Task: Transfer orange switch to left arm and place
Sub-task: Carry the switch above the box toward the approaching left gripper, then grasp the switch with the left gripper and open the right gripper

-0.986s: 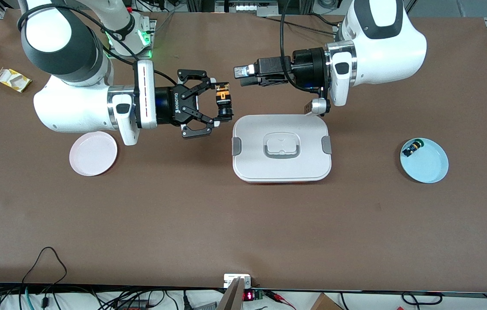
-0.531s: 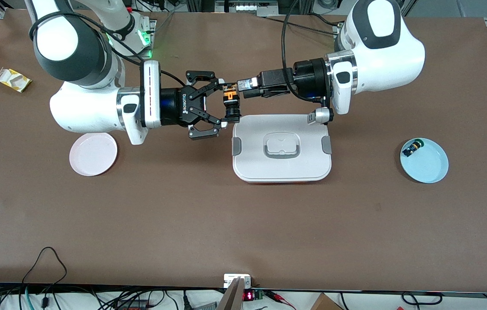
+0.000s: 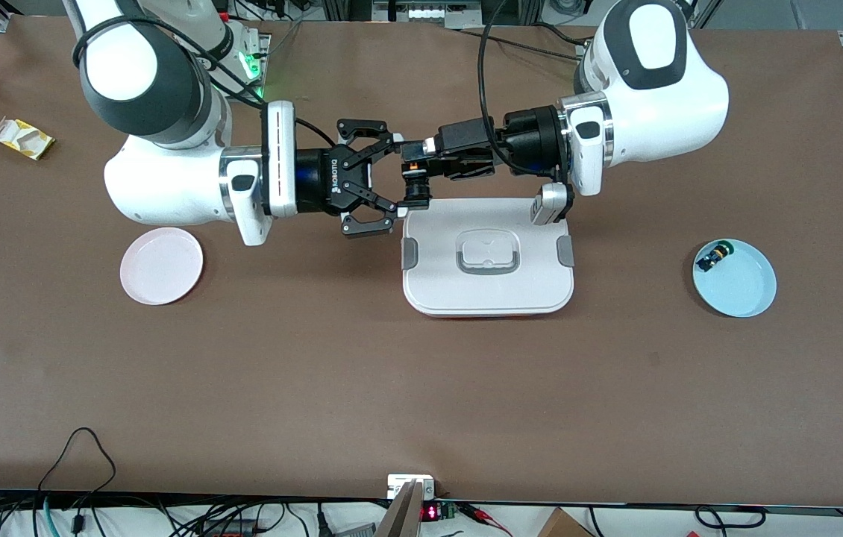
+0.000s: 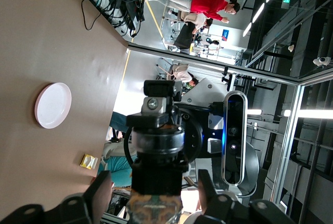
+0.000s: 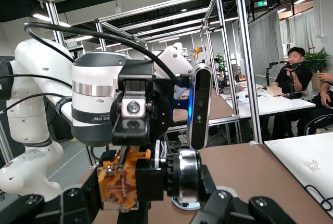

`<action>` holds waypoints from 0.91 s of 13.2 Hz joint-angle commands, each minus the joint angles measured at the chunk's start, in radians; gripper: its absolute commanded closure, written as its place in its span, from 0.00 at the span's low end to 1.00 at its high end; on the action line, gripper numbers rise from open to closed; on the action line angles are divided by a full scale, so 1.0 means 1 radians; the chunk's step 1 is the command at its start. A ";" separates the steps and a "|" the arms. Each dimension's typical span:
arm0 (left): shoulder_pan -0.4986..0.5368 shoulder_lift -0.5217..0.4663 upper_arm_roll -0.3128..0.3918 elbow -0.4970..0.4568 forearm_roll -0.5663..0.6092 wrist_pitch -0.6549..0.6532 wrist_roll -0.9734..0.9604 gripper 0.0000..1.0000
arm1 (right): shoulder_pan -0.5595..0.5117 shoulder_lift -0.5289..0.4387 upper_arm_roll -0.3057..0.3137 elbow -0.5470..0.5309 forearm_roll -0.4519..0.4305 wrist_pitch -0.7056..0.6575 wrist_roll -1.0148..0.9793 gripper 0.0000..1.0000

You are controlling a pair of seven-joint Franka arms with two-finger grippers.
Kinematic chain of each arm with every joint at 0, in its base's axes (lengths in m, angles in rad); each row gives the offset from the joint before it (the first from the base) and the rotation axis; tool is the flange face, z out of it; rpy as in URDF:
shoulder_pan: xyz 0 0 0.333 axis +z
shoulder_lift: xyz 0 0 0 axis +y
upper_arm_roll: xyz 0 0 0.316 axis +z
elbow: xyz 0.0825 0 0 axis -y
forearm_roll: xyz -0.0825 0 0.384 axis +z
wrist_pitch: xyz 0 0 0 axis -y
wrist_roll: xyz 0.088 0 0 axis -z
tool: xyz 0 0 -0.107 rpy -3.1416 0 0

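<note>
Front view shows the two arms meeting nose to nose above the edge of the box [image 3: 487, 257] that lies farthest from the front camera. A second ago the left hand [image 3: 412, 155] hung close to the right hand [image 3: 395, 181], its fingers spread wide; since then both arms have come together, and the left hand's fingers have drawn in around the orange switch [image 3: 414, 165].

The right hand stays clamped on the switch, whose black round end points down toward the box rim without touching it. In the right wrist view the switch [image 5: 136, 178] sits crosswise between the right hand's fingers, with the left hand's body straight ahead and its fingers closing around the orange part. In the left wrist view the switch [image 4: 157, 146] sits between that hand's own fingers [image 4: 99, 200] with space on both sides.

Judged from this, the handover is at its middle — only the right hand has hold of the switch, and the left hand is still closing. The next move would call for the left hand to finish closing on the switch before either arm pulls away.

The blue plate [image 3: 735, 278] at the left arm's end of the desk [image 3: 421, 388] holds another small switch [image 3: 712, 258]; the pink plate [image 3: 161, 266] lies at the right arm's end.
</note>
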 commanded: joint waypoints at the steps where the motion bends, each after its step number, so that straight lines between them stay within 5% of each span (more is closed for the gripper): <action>1: -0.007 0.019 -0.005 0.027 -0.018 0.022 0.043 0.56 | 0.020 -0.015 -0.003 -0.018 0.035 0.029 -0.010 0.99; 3: -0.006 0.019 -0.005 0.027 -0.014 0.021 0.043 0.78 | 0.027 -0.015 -0.003 -0.019 0.035 0.043 -0.010 0.99; 5: -0.003 0.019 -0.005 0.027 -0.013 0.019 0.051 0.86 | 0.030 -0.015 -0.003 -0.018 0.035 0.056 -0.010 0.99; 12: 0.005 0.015 -0.005 0.023 -0.013 0.012 0.059 0.87 | 0.027 -0.018 -0.003 -0.018 0.035 0.053 -0.013 0.92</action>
